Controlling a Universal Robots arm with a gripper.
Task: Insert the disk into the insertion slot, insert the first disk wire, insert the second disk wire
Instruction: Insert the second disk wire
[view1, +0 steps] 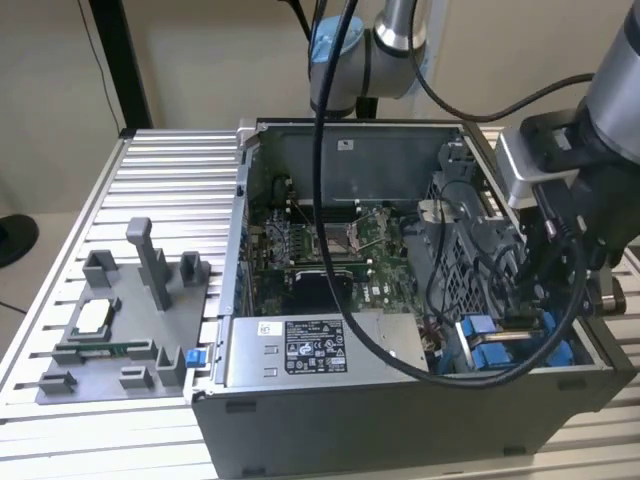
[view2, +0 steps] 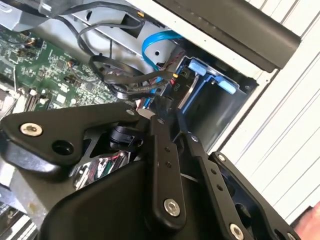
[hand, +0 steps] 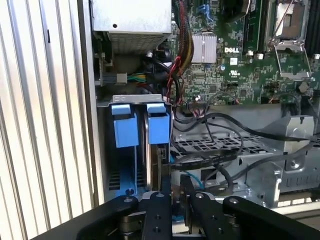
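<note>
Black links of my gripper (hand: 176, 192) lay nearest in both wrist views, just over the disk (hand: 154, 165). The disk stood on edge in its blue frame, seated inside the insertion slot (hand: 136, 99) at the corner of the case. I could not tell whether the gripper was apart or clamped on something.

I judged that the loose black wires (hand: 225, 124) beside it could catch on my links and pull. A plug meeting the disk at a slant might bend.

For writing, the power supply (view1: 300, 350) carried a black label with white print, and the green board (hand: 225, 75) had small white marks.
</note>
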